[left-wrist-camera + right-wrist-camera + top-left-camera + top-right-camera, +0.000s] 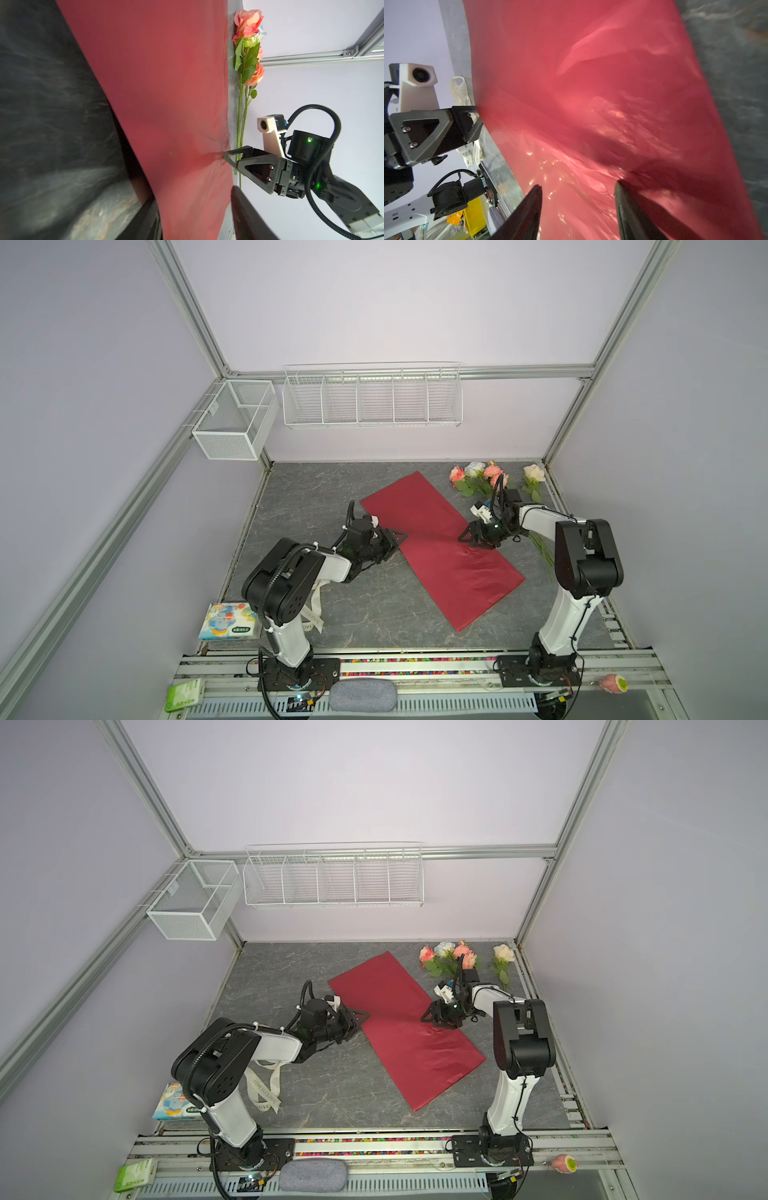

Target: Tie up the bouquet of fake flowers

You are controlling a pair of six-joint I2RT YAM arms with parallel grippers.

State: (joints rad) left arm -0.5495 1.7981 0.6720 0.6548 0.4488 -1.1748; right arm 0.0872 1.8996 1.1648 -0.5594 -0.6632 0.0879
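Fingers (pixel 526 217) loom closest, astride thin red wrapping paper (pixel 440 568) that puckers at the tips; uneven pulls from both sides could tear it. Left gripper (pixel 401 536) and right gripper (pixel 464 537) stand part-open at the paper's opposite long edges, tips touching it. Fake flowers (pixel 474 480) lie loose right of its far end.

The cream ribbon (pixel 266 1090) runs under the left arm (pixel 274 1048), so part of it is covered, and its lettering is small. The long stems of the fake flowers (pixel 478 479) mostly disappear behind the right arm (pixel 540 516) in the top right view. From their own wrist cameras, the left pincer (pixel 194 194) and right pincer (pixel 577 185) show only their finger ends; the rest is cut off by the edge. Beside the left pincer, the tabletop (pixel 52 124) is a dark blur.
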